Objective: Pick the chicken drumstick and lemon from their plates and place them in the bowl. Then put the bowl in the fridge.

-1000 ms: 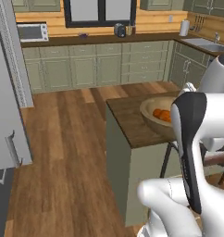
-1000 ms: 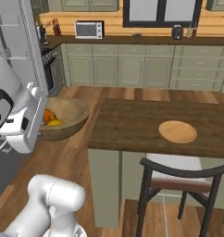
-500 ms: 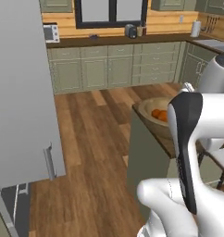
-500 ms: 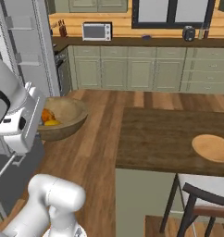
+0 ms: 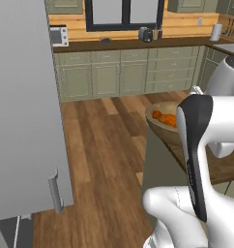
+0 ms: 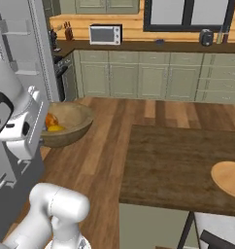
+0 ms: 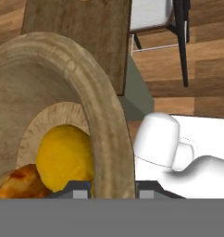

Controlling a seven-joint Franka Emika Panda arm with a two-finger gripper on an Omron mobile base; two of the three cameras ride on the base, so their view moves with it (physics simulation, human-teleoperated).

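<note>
At the left of the right base view the pincer point(image 7: 113, 189) is closed on the rim of the bowl point(image 6: 73, 122), holding it up in front of the fridge point(image 6: 15, 58). The lemon point(image 7: 64, 156) and what looks like the chicken drumstick point(image 7: 14, 183) lie inside, touching. At lower right, a wooden plate point(image 6: 228, 178) rests on the worktop point(image 6: 173, 165).

The lemon point(image 7: 63, 157) and the chicken drumstick point(image 7: 16, 183) lie inside the bowl point(image 6: 73, 122), touching; the plate point(image 6: 228, 177) lies on the worktop point(image 6: 173, 168).
</note>
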